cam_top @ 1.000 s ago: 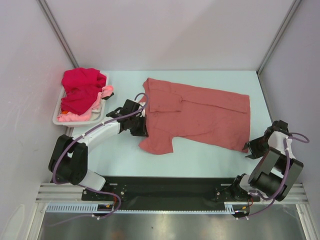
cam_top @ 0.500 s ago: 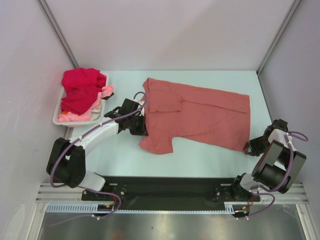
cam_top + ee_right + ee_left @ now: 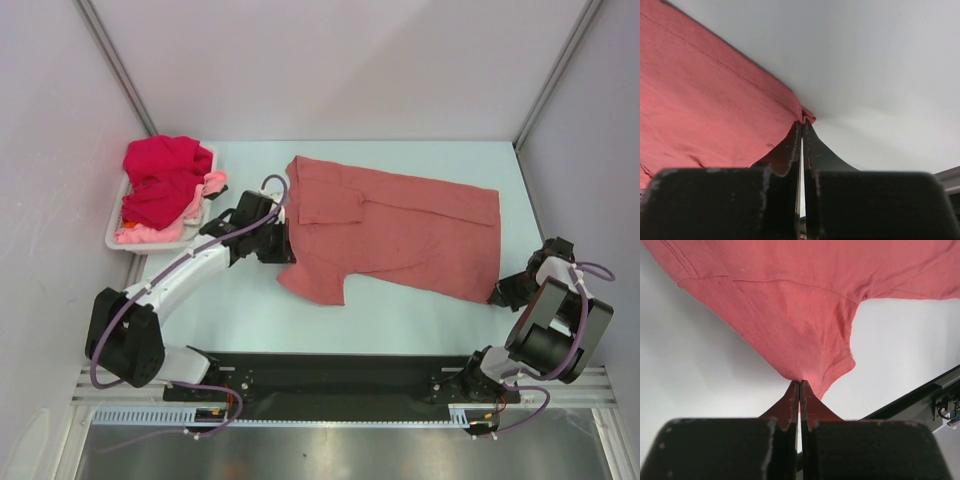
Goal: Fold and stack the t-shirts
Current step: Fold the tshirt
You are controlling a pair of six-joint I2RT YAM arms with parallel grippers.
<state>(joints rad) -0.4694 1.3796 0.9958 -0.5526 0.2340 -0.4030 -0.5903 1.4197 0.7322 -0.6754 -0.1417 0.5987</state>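
Salmon-red cotton, thin and limp: the dusty salmon-red t-shirt (image 3: 400, 235) lies spread on the table (image 3: 400, 320), reaching from one gripper to the other. The left gripper (image 3: 800, 386) has its jaws pressed together on a pinch of cloth at the sleeve-side edge, and the fabric fans out straight ahead of its tips in a small tented cone. The right gripper (image 3: 802, 126) is likewise closed tight, with the stitched hem corner nipped at its very tips. In its wrist view the shirt runs off ahead and to the left of that hand, with bare table to the right.

The shirt looks light and wholly soft, so it probably sags in a curve between the two holds rather than keeping any shape, and it likely drags a little where it rests on the table. It does not look fragile, and a firm pinch should do it no harm. The doubled, stitched hem seems the best place to grip, since it is thicker and less likely to slide than a single layer. The right hand's hold appears shallow, only the corner, and it may pull free if the edge is tensioned hard.

The crimson t-shirt (image 3: 160, 175) and the light pink t-shirt (image 3: 208, 186) sit heaped in the white basket (image 3: 118, 238), beyond the left gripper on its outer side.
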